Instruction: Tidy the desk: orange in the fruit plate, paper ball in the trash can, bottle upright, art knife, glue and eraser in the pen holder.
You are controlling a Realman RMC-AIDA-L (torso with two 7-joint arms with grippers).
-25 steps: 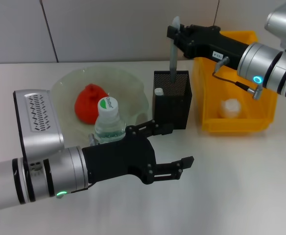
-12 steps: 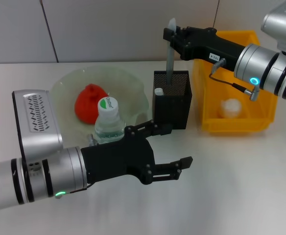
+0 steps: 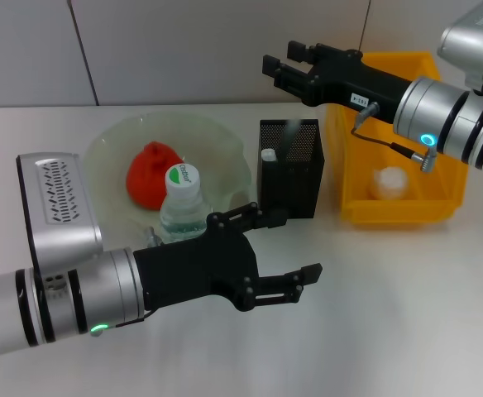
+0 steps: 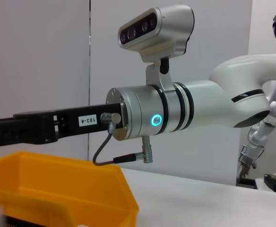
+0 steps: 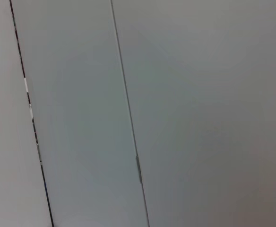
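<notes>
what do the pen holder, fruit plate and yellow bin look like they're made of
Pen holder: probably black metal mesh, since fine perforations show. Fruit plate: translucent pale green, glass or plastic, with the table showing faintly through. Yellow bin: opaque moulded plastic with a slight sheen.

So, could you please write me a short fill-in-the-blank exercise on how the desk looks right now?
1. The orange lies in the ____.
2. The paper ball sits inside the ____ trash can.
3. The bottle stands upright and has a ____ cap.
4. The right end effector, open, hovers above the black mesh ____.

Missing words: fruit plate; yellow; white and green; pen holder
</notes>
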